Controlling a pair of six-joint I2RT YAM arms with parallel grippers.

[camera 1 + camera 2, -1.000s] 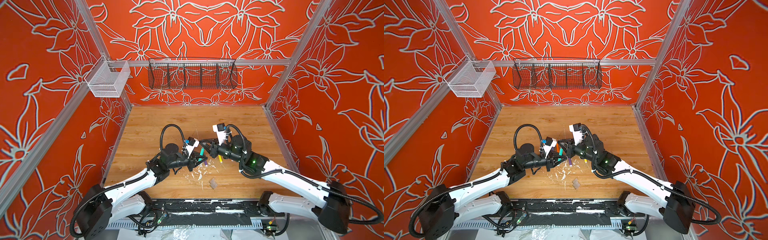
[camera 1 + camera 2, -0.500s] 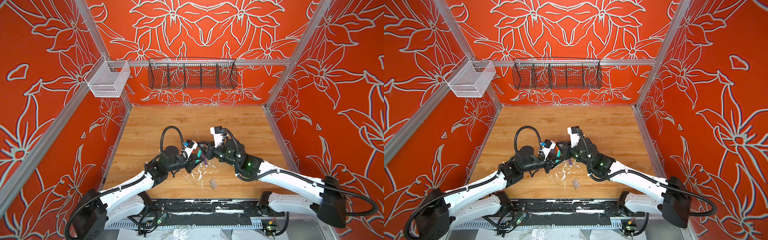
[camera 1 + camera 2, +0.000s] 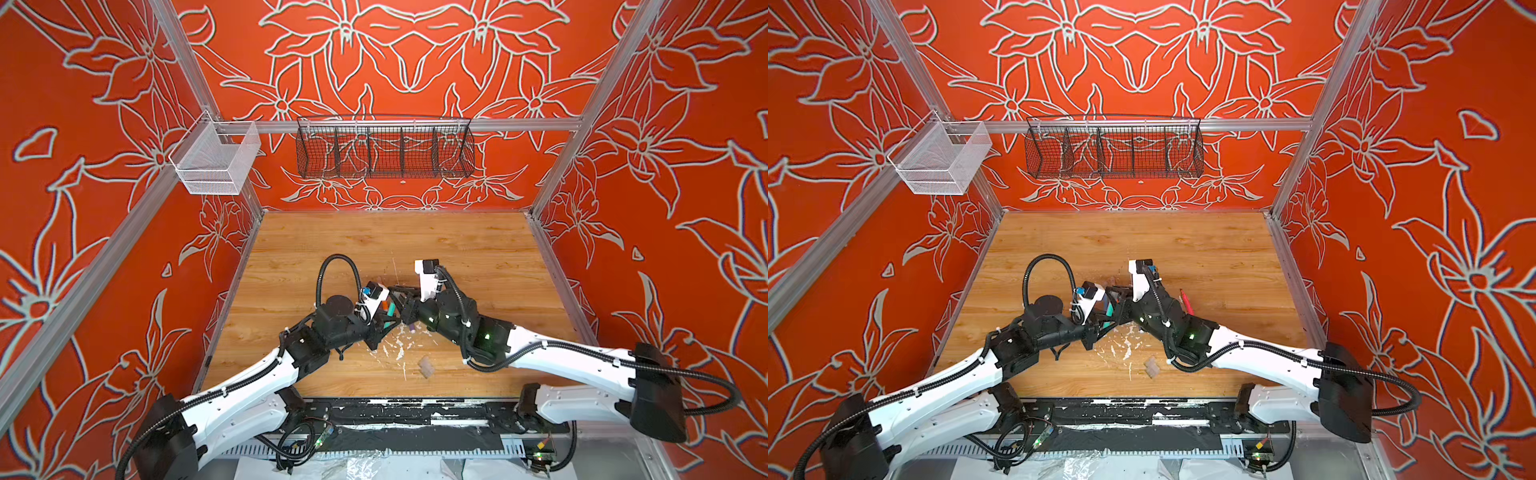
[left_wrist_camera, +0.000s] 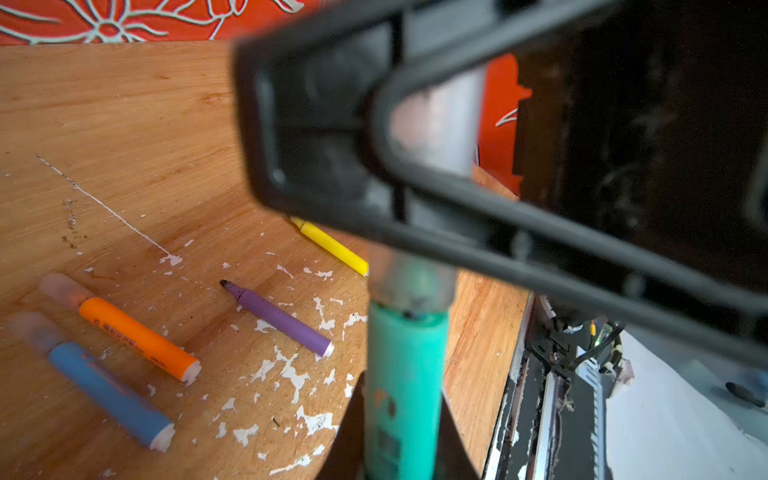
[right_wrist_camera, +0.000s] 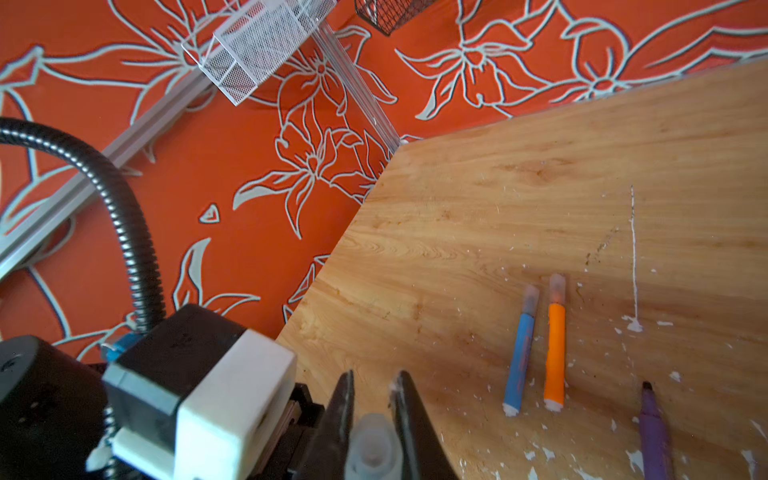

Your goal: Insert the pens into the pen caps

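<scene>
Left hand (image 4: 399,419) clamps green pen (image 4: 405,365), right hand (image 5: 374,386) clamps clear cap (image 5: 372,449) (orange pen (image 4: 137,338) lettering illegible)

No legible txt; orange pen (image 4: 137,338) print blurred

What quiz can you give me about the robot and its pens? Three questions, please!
1. True or false: the purple pen on the table wears a cap.
2. Which colour of pen does the left gripper hold? A orange, B green, C blue.
3. Fill in: the right gripper is shut on a clear pen ____.

Key
1. False, its dark tip is bare.
2. B, the green pen.
3. cap: the pen cap.
</scene>
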